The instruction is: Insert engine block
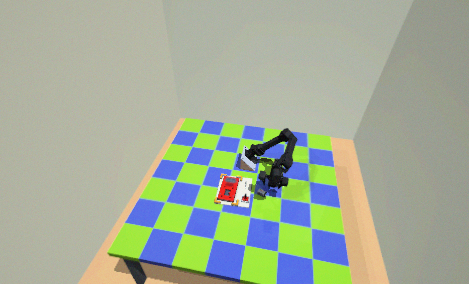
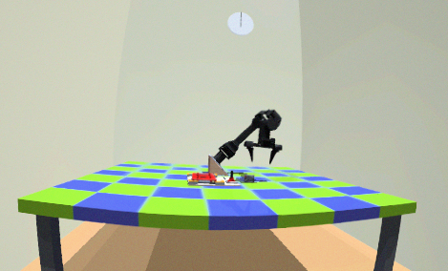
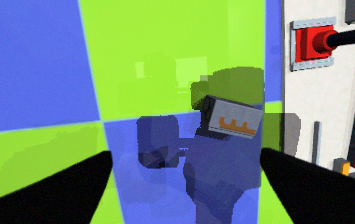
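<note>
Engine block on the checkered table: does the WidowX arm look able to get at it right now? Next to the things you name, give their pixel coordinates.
Probably yes: the open pincer (image 1: 261, 192) (image 2: 261, 161) (image 3: 186, 156) hangs above the table, and the wrist view shows the engine block (image 3: 235, 118) uncovered between its fingertips, though tilted relative to them.
</note>
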Motion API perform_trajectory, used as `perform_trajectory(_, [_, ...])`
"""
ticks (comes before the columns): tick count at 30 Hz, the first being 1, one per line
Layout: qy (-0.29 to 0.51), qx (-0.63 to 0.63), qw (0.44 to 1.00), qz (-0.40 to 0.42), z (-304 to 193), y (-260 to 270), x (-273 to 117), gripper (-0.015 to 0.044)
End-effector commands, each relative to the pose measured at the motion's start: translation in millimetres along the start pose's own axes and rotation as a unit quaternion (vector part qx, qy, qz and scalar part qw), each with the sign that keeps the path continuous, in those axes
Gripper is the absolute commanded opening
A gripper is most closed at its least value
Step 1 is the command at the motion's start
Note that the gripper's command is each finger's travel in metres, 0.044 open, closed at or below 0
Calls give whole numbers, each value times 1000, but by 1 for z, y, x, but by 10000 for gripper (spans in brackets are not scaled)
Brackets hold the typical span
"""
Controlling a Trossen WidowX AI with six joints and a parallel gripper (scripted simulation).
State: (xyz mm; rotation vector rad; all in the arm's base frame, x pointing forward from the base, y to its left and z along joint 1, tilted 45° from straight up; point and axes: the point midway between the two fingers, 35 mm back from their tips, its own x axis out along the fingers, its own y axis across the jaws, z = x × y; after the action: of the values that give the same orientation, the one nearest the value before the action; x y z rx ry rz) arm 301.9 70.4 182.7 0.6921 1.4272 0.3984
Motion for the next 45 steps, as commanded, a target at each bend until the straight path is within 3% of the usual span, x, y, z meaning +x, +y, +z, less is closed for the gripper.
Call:
perform_trajectory(1, [17,69,997,16,4,-32,0,440])
perform_trajectory(10, [29,125,991,33,5,-57,-1,440])
perform_trajectory(15, [29,125,991,34,3,-54,31,440])
perform_trajectory(45, [29,125,991,34,1,-52,80,440])
